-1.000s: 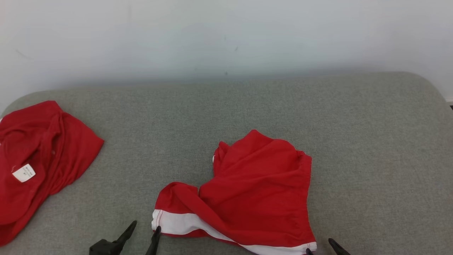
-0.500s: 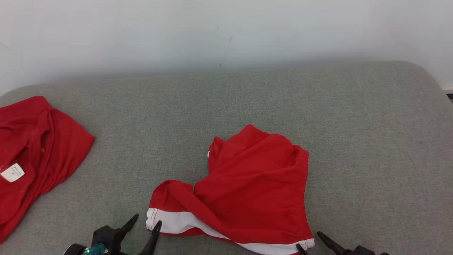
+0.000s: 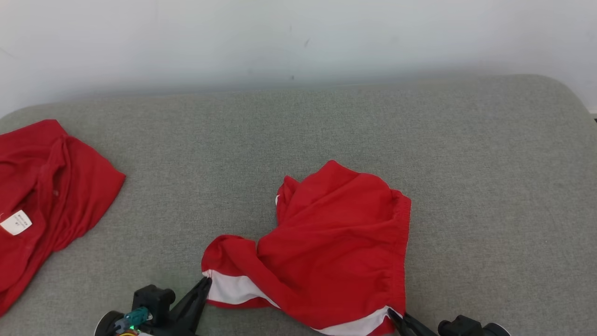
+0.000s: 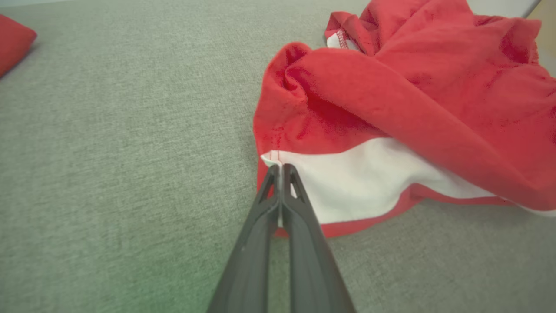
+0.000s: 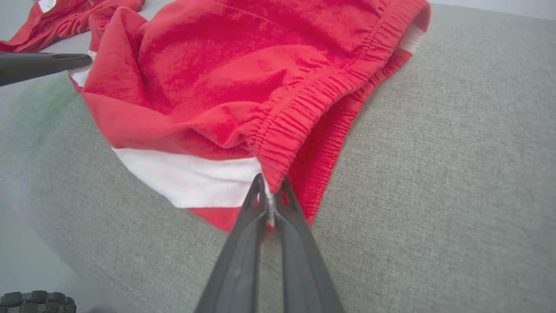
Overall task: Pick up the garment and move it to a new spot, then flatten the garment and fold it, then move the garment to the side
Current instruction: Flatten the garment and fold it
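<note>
The garment point(image 3: 336, 242) is a pair of red shorts with a white band, lying crumpled on the grey cushion near its front edge. My left gripper point(image 3: 205, 281) is shut on the white hem corner at the garment's left end; the left wrist view shows its jaws point(image 4: 280, 169) pinched on that white edge of the garment point(image 4: 412, 95). My right gripper point(image 3: 392, 313) is shut on the near right corner, and in the right wrist view its tips point(image 5: 269, 184) clamp the fabric just below the elastic waistband of the garment point(image 5: 243, 74).
A second red garment point(image 3: 42, 196) with a white label lies at the cushion's left edge. The grey cushion point(image 3: 489, 177) runs back to a pale wall point(image 3: 298, 37). Its front edge point(image 5: 56, 226) drops off close to my right gripper.
Both grippers have gone from open to shut, each pinching a near corner of the shorts. The near hem has bunched up slightly. The head camera has shifted a little.
</note>
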{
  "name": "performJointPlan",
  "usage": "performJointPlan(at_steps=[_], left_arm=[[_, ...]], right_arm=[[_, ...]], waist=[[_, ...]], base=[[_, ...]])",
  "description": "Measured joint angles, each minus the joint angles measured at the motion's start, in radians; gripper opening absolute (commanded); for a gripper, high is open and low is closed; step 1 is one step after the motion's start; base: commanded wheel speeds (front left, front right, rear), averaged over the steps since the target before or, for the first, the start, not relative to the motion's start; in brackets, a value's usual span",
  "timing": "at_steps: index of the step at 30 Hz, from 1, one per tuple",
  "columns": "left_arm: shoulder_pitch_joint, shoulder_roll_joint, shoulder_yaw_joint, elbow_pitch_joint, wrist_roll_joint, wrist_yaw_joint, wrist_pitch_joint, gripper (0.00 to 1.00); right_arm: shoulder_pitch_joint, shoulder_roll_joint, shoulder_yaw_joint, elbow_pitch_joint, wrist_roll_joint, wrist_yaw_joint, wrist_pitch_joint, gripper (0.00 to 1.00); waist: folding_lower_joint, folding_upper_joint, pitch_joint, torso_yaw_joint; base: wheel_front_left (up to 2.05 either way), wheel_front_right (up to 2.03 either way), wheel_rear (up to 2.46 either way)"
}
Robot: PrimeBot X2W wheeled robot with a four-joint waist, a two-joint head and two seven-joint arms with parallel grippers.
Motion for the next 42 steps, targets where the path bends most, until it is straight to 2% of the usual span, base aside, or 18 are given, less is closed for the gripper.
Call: performJointPlan(at_steps=[4, 11, 16, 21, 26, 30, 35, 42], left_arm=[[0.017, -0.006, 0.053, -0.062, -0.002, 0.0, -0.001, 0.0], [0.078, 0.001, 0.171, -0.195, 0.066, 0.0, -0.001, 0.0], [0.015, 0.028, 0.193, -0.265, 0.083, 0.0, -0.001, 0.0], [-0.207, 0.09, 0.153, -0.321, 0.083, 0.0, 0.04, 0.0], [-0.49, 0.142, 0.15, -0.351, 0.029, 0.0, 0.105, 0.0], [-0.72, 0.17, 0.133, -0.318, -0.017, 0.0, 0.155, 0.0], [-0.991, 0.175, 0.111, -0.224, -0.079, 0.0, 0.187, 0.0], [-1.323, 0.162, 0.038, -0.085, -0.102, 0.0, 0.187, 0.0]], right_arm=[[0.005, -0.003, -0.001, -0.045, 0.005, 0.0, 0.0, 0.0], [0.021, -0.012, -0.027, -0.162, 0.024, 0.0, 0.0, 0.0], [-0.039, -0.021, -0.053, -0.225, 0.081, 0.0, 0.0, 0.0], [-0.218, -0.039, -0.072, -0.245, 0.142, 0.0, 0.002, 0.0], [-0.475, -0.016, -0.109, -0.227, 0.206, 0.0, 0.04, 0.0], [-0.709, 0.001, -0.135, -0.18, 0.281, 0.0, 0.106, 0.0], [-0.999, 0.01, -0.136, -0.092, 0.349, 0.0, 0.188, 0.0], [-1.351, 0.013, -0.136, 0.053, 0.403, 0.0, 0.247, 0.0]], waist=[[0.0, 0.0, -0.008, 0.006], [-0.0001, 0.0, -0.032, 0.013], [-0.0001, -0.0001, -0.042, 0.016], [-0.0001, 0.0, -0.017, 0.013], [-0.0001, 0.0, 0.045, 0.002], [0.0, 0.0001, 0.119, -0.009], [0.0002, 0.0001, 0.223, -0.022], [0.0003, 0.0002, 0.368, -0.036]], base=[[0.0, 0.0, 0.0], [0.0, 0.0, 0.0], [0.0, 0.0, 0.0], [0.0, 0.0, 0.0], [0.0, 0.0, 0.0], [0.0, 0.0, 0.0], [0.0, 0.0, 0.0], [0.0, 0.0, 0.0]])
